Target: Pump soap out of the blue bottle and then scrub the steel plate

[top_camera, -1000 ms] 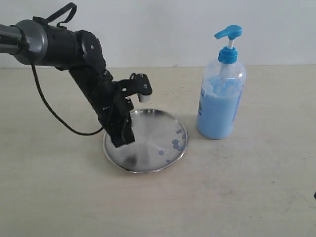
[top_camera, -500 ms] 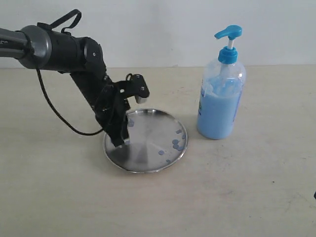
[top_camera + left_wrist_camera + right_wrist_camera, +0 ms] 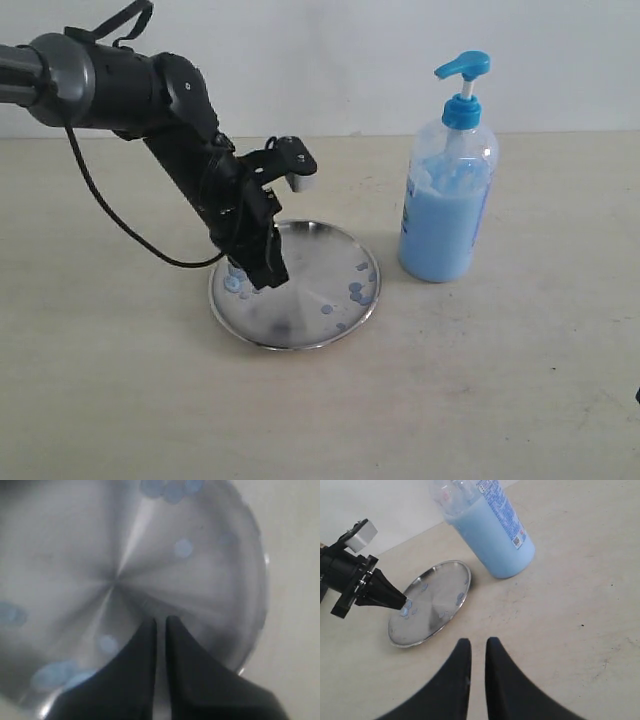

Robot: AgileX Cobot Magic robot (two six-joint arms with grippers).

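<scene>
The steel plate (image 3: 300, 300) lies on the table, with small blue soap droplets (image 3: 355, 291) near its right rim and a few more (image 3: 233, 283) at its left rim. My left gripper (image 3: 268, 281) points down onto the plate's left half, its tips on or just above the metal; in the left wrist view it (image 3: 160, 621) is shut with nothing between its fingers, over the plate (image 3: 75, 545). The blue bottle (image 3: 448, 205) stands upright to the right of the plate, pump head up. My right gripper (image 3: 478, 641) is shut and empty, hovering over bare table away from the plate (image 3: 432, 600) and the bottle (image 3: 490, 530).
A beige tabletop (image 3: 450, 380) spreads around the plate, and a white wall (image 3: 330, 60) closes off the back. The left arm's black cable (image 3: 110, 215) loops over the table to the left of the plate.
My left gripper has barely moved, staying over the plate's left half. Droplets at the left rim now show. Bottle and plate stay put.
</scene>
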